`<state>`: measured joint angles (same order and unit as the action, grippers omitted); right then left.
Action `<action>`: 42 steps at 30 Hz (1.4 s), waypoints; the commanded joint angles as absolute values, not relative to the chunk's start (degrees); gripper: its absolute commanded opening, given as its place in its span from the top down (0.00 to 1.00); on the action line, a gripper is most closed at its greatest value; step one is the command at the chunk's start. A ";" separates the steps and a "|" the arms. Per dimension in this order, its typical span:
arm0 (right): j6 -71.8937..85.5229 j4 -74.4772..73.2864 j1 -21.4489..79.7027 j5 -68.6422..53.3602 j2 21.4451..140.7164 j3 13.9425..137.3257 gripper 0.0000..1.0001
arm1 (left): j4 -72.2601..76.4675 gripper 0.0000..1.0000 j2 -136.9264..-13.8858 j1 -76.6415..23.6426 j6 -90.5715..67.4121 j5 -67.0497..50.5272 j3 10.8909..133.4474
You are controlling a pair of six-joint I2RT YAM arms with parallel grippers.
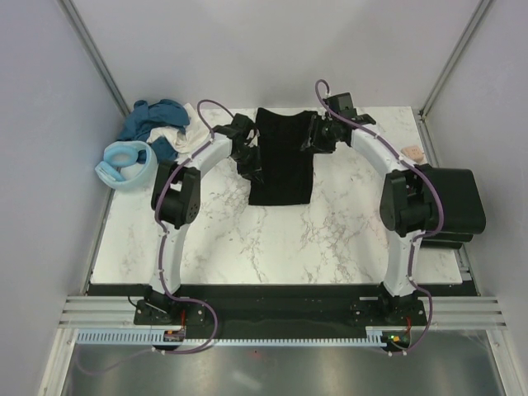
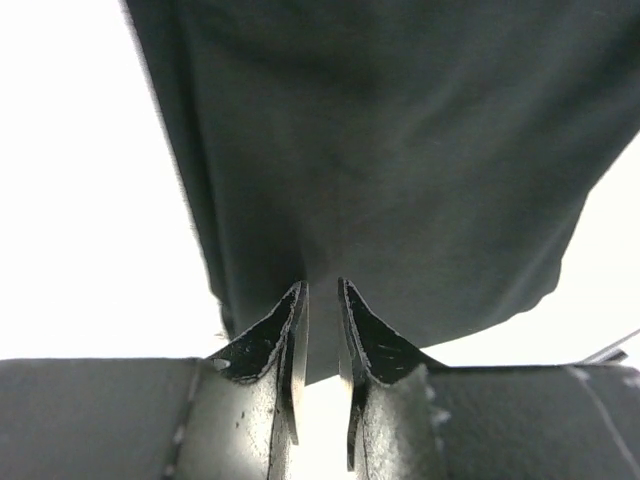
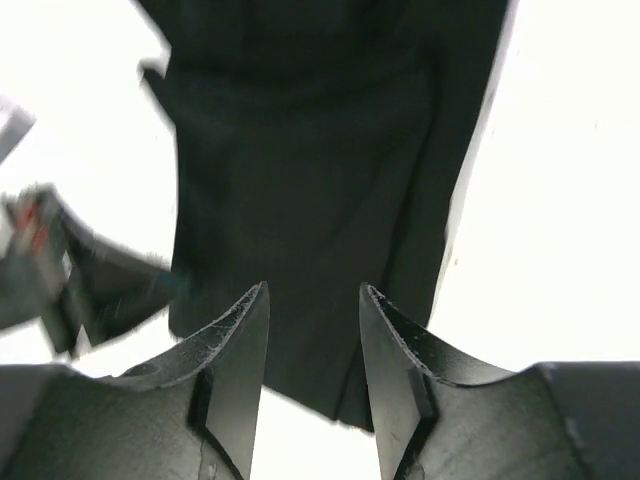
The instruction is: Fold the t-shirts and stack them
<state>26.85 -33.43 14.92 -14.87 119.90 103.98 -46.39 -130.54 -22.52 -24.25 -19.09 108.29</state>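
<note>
A black t-shirt [image 1: 282,161], folded into a long strip, lies at the back middle of the table. My left gripper [image 1: 253,161] is at its left edge. In the left wrist view the jaws [image 2: 322,288] stand nearly closed with the black cloth [image 2: 400,150] between the tips. My right gripper [image 1: 310,139] is at the shirt's right edge near its far end. In the right wrist view it [image 3: 314,290] is open, with the black shirt [image 3: 310,150] below the gap and nothing held.
A pile of teal-blue and white shirts [image 1: 157,122] and a light blue ring-shaped object [image 1: 124,165] lie at the back left corner. A small pinkish block [image 1: 412,152] sits at the back right. A black box [image 1: 455,202] stands at the right edge.
</note>
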 commanded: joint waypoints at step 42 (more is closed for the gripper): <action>13.27 -33.92 22.50 -16.96 113.64 82.88 0.47 | -49.13 0.72 -129.82 -25.05 -21.45 -20.40 110.66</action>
